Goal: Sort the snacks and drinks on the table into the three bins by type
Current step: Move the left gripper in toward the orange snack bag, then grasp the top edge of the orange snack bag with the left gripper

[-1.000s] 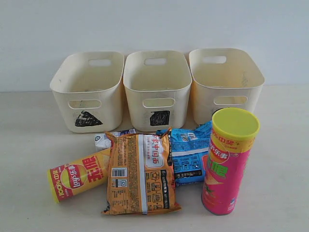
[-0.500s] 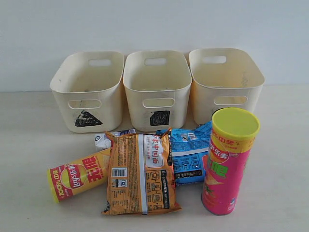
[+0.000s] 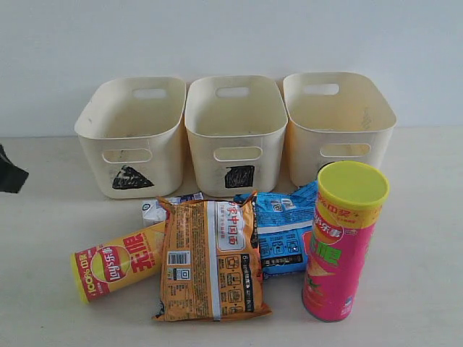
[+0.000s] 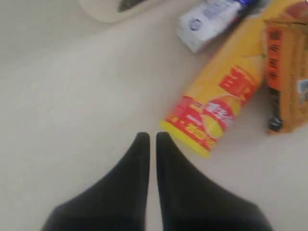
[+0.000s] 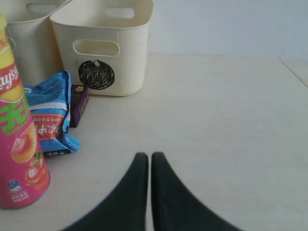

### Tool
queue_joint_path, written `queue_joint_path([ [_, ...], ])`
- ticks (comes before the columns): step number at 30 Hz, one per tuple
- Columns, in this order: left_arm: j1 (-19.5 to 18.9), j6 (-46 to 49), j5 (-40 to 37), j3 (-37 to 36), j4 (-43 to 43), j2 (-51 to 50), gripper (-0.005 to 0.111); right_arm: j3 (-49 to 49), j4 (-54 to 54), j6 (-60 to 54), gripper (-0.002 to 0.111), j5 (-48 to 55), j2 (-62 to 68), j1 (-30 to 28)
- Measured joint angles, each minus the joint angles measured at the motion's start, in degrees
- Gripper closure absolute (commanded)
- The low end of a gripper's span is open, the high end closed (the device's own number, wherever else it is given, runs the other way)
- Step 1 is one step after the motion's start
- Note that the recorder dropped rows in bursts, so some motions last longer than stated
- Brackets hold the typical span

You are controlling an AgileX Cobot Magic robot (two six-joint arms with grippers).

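Since a second ago, my left arm (image 3: 10, 176) has poked into the wide view's edge; nothing else moved. My left gripper (image 4: 152, 137) and my right gripper (image 5: 150, 156) are closed tight, holding nothing. The yellow can (image 4: 216, 103) lies on the table (image 4: 72, 96) just beside my left one. The pink can (image 5: 17, 139) stands near my right one, before the three tubs (image 3: 205, 155).

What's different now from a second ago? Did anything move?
A dark bit of the left arm has come in at the left edge, beside the triangle bin. Nothing was grabbed or let go. The pink can, yellow-red can, orange bag, blue bag and the bins stayed put.
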State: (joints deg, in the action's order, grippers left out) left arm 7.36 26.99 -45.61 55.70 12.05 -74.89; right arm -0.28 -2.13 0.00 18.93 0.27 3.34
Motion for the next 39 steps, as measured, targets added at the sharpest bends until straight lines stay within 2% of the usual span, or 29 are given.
queue_joint_path([
  [1, 0.0, 7.32, -3.12, 0.78, 6.06, -1.89, 0.102, 0.0, 0.0, 0.0, 0.108, 0.0, 0.0, 0.0],
  [4, 0.12, 15.0, -6.48, 1.47, 12.65, -4.43, 0.102, 0.0, 0.0, 0.0, 0.108, 0.0, 0.0, 0.0],
  [8, 0.83, 22.01, -10.05, 2.88, 16.25, -8.37, 0.102, 0.0, 0.0, 0.0, 0.108, 0.0, 0.0, 0.0],
  [9, 1.35, 22.65, -10.18, 3.26, 16.25, -8.93, 0.097, 0.0, 0.0, 0.0, 0.108, 0.0, 0.0, 0.0],
  [12, 4.47, 25.77, -9.56, 3.52, 16.34, -9.5, 0.073, 0.0, 0.0, 0.0, 0.108, 0.0, 0.0, 0.0],
  [14, 6.23, 26.57, -9.17, 3.52, 16.84, -9.53, 0.049, 0.0, 0.0, 0.0, 0.108, 0.0, 0.0, 0.0],
  [17, 7.47, 26.5, -8.37, 3.52, 19.67, -9.53, 0.007, 0.0, 0.0, 0.0, 0.108, 0.0, 0.0, 0.0],
  [21, 7.72, 26.01, -5.97, 3.52, 29.49, -9.63, 0.009, 0.0, 0.0, 0.0, 0.108, 0.0, 0.0, 0.0],
  [26, 7.72, 26.32, -3.13, 3.52, 33.18, -15.42, 0.009, 0.0, 0.0, 0.0, 0.108, 0.0, 0.0, 0.0],
  [33, 7.72, 36.4, -1.29, 3.52, 44.34, -22.67, 0.012, 0.0, 0.0, 0.0, 0.108, 0.0, 0.0, 0.0],
  [39, 7.72, 41.33, 0.94, 3.52, 47.83, -26.96, 0.013, 0.0, 0.0, 0.0, 0.108, 0.0, 0.0, 0.0],
])
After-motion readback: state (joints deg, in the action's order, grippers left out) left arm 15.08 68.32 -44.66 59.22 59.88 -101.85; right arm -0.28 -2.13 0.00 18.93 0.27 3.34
